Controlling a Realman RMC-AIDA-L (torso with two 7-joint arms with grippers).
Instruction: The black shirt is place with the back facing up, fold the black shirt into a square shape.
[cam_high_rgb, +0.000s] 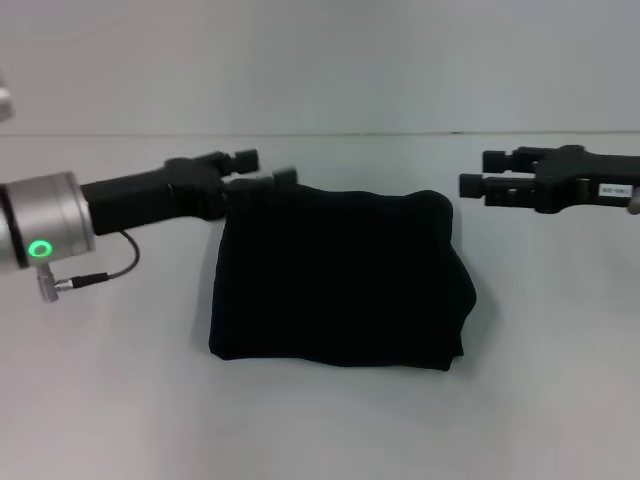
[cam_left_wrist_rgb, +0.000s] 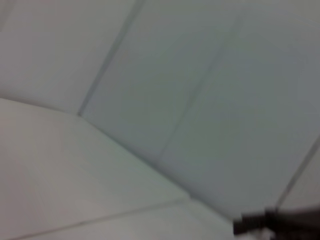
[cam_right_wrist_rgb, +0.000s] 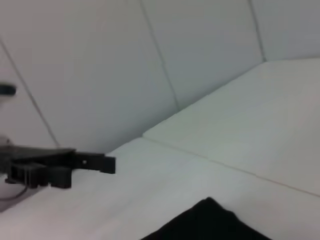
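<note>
Black shirt (cam_high_rgb: 340, 280) lies folded in the middle of the white surface (cam_high_rgb: 120, 400). It already looks close to a square, a bit wider than it is deep, with its long side running from 9 o'clock to 3 o'clock. No letters show on top.

At the shirt's 10 o'clock corner is the left claw (cam_high_rgb: 262, 168). Its fingers are apart and hold nothing, and they hover well above the shirt's far left corner. They do not touch the cloth. This claw is the nearer one, so I think any last tidy-up falls to it.

At 2 o'clock, the right claw (cam_high_rgb: 478, 172) is open too, empty, and apart from the shirt's far right corner.

No boxes or bins are here, so nothing holds anything. The fold looks nearly done.
</note>
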